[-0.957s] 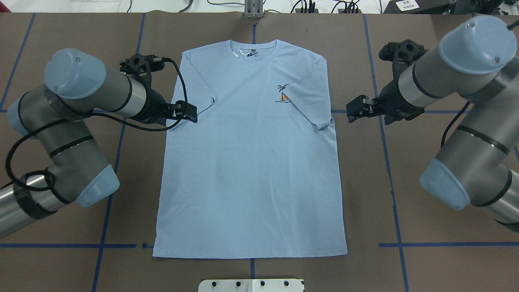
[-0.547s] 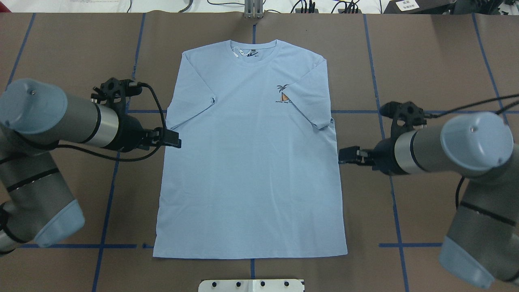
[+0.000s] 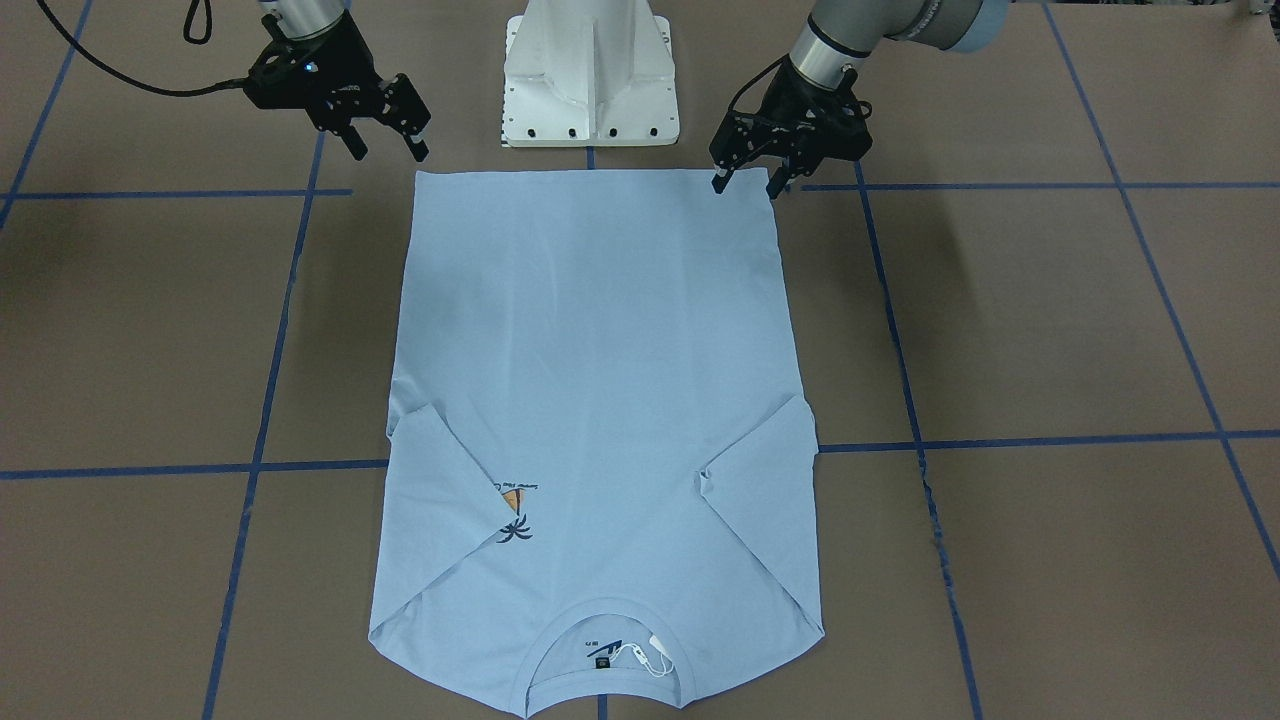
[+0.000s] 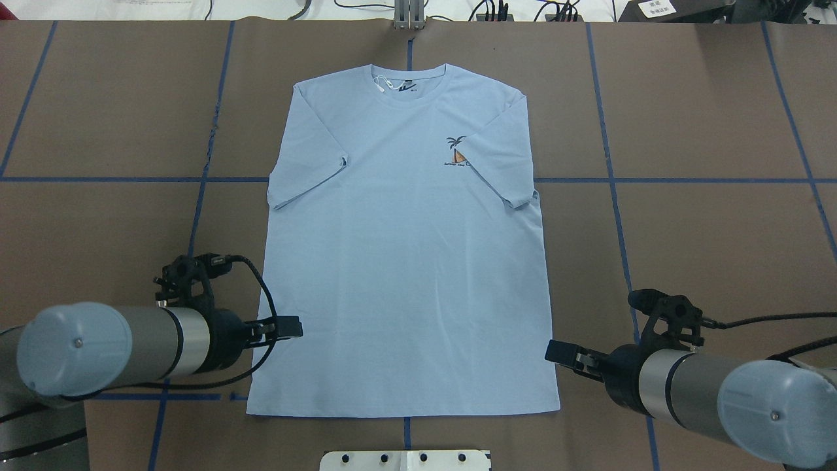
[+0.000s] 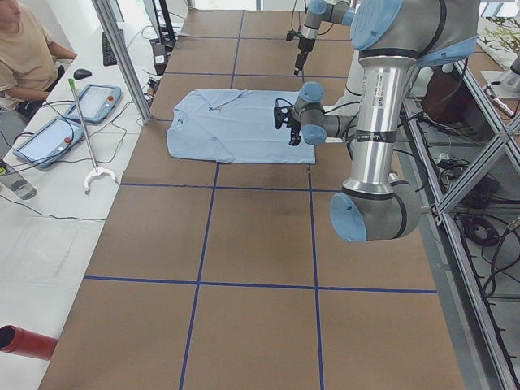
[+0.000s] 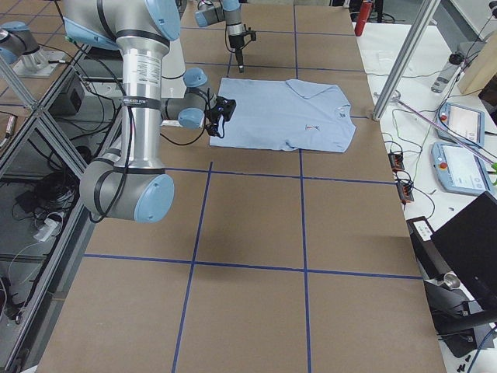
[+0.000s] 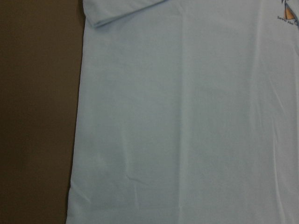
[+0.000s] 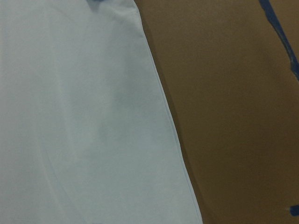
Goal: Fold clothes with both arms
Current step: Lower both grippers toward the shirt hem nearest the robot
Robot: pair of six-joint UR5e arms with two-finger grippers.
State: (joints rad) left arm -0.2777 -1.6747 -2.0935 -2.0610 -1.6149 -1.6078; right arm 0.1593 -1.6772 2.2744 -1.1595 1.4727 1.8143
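Note:
The light blue T-shirt (image 4: 405,275) lies flat on the brown table, collar away from me, both sleeves folded inward; it also shows in the front view (image 3: 590,380). The right sleeve partly covers the palm-tree print (image 4: 456,152). The white tag (image 4: 382,84) sits at the collar. My left gripper (image 3: 745,186) is open and empty, over the shirt's hem corner on my left (image 4: 288,327). My right gripper (image 3: 388,150) is open and empty, just off the other hem corner (image 4: 556,353). Both wrist views show shirt cloth (image 7: 187,116) (image 8: 79,116) and its side edge.
The white pedestal base (image 3: 590,70) stands just behind the hem. Blue tape lines (image 4: 713,180) cross the brown table. In the exterior left view an operator (image 5: 24,57) sits by tablets (image 5: 97,101), beyond a metal post (image 5: 122,57).
Both arms have swept back toward my base along the shirt's sides, from beside the sleeves to the hem corners. The shirt has not moved.

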